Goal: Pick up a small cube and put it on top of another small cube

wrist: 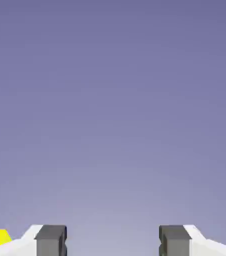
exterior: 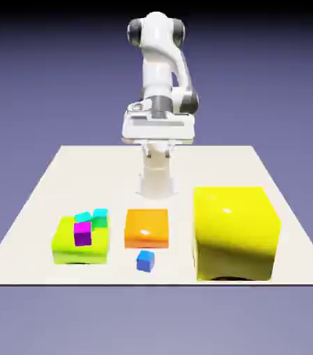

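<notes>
Open gripper, blue cube on table

Gripper (wrist: 113,241): one, raised, fingers spread wide, nothing between them.
Blue cube (exterior: 145,261): one, small, on the table (exterior: 187,170), lower than the gripper and out in front of it.
Orange block (exterior: 147,229): one, between gripper and blue cube, lower down.
Yellow block (exterior: 235,232): one, large, forward of the gripper, toward the exterior view's right.

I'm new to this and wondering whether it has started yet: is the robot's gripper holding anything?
No, the gripper is open, with only blue-violet backdrop showing between its fingertips.
</notes>
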